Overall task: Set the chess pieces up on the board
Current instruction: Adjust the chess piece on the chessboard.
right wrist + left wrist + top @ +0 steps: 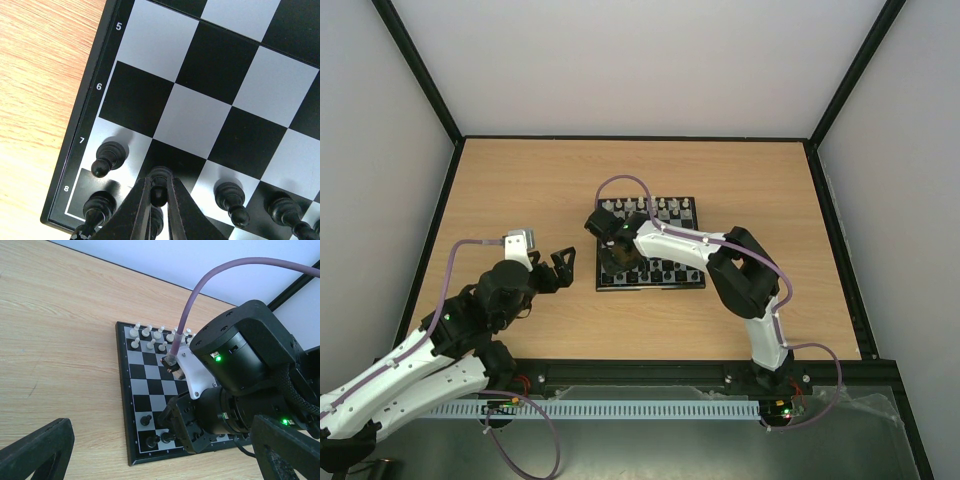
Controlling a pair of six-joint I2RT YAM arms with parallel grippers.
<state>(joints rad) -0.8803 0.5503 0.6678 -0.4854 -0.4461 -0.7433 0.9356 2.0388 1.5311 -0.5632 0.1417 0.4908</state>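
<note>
A black pawn [159, 194] is clamped in the right gripper [159, 180] over the second row, by the board's [75, 165] near-left corner. Other black pieces [107, 157] are already set along that near edge; the rest is hidden. The left gripper [563, 268] is held apart, off the board.

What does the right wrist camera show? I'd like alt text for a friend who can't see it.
Close-up: the right gripper pinches a tiny black chess piece near the corner of a checkered board, by the edge numbered 5 to 8. Other black pieces stand beside it, and the wooden table shows at left.
</note>
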